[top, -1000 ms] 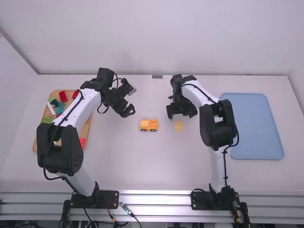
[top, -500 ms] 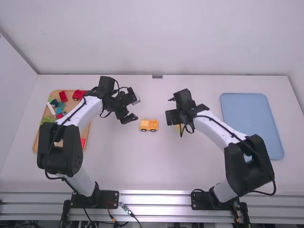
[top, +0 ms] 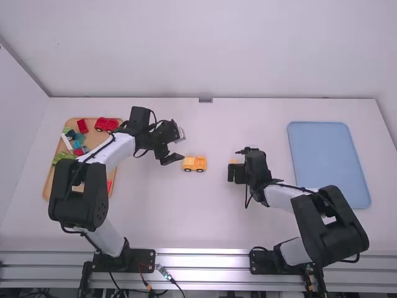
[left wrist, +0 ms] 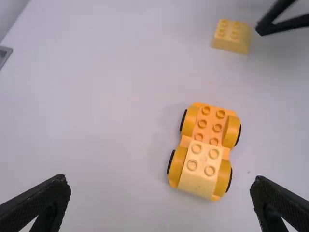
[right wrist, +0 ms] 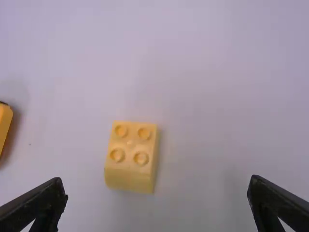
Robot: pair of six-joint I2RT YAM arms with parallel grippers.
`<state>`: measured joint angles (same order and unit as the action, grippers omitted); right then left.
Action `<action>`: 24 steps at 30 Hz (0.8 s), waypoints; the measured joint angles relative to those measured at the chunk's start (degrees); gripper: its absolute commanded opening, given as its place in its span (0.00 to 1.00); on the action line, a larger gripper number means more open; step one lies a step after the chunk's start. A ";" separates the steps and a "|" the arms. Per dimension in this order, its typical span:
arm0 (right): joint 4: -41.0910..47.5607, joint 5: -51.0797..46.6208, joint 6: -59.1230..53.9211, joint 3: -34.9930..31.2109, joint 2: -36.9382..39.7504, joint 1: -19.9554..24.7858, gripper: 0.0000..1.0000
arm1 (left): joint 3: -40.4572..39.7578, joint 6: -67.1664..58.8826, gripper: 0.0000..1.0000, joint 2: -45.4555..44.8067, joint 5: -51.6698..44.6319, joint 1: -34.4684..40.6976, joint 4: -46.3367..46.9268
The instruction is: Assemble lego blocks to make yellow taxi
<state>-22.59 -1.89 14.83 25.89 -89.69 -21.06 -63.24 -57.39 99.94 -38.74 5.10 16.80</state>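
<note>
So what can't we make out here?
- Tray, high view: stretch under the left arm hidden, with anything lying there.
- Red block on the tray, high view: studs too small to count.
- Loose yellow block, high view: mostly covered by the right gripper.
- Car, right wrist view: cut off by the picture's edge.

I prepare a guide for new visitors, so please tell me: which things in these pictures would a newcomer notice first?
Probably the small yellow car, standing near the middle of the white table. Next, the loose yellow block beside it, with the open right gripper above. At the high view's sides, the tan tray of coloured blocks on the left and the blue tray on the right also stand out.
</note>
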 measured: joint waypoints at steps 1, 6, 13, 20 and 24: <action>-1.84 -0.26 0.07 -1.49 0.00 -0.74 0.99 | 0.04 1.27 0.99 0.00 0.37 0.00 -0.52; -3.80 -2.69 0.17 -2.95 -0.02 -2.49 0.99 | 0.04 2.91 0.99 0.00 0.17 0.00 -0.63; -3.96 -5.53 0.17 -1.51 -2.23 -3.61 0.99 | 0.04 2.69 0.99 0.00 0.15 0.00 0.33; 7.82 -4.87 3.13 7.89 -8.74 -1.64 0.97 | 0.04 2.69 0.99 0.00 0.17 0.00 0.46; 11.08 -4.76 3.48 11.47 -9.73 -1.66 0.93 | 0.04 2.69 0.99 0.00 0.20 -0.02 0.46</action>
<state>-11.51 -6.66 18.31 37.36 -99.42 -22.72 -63.20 -54.70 99.94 -38.54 5.08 17.26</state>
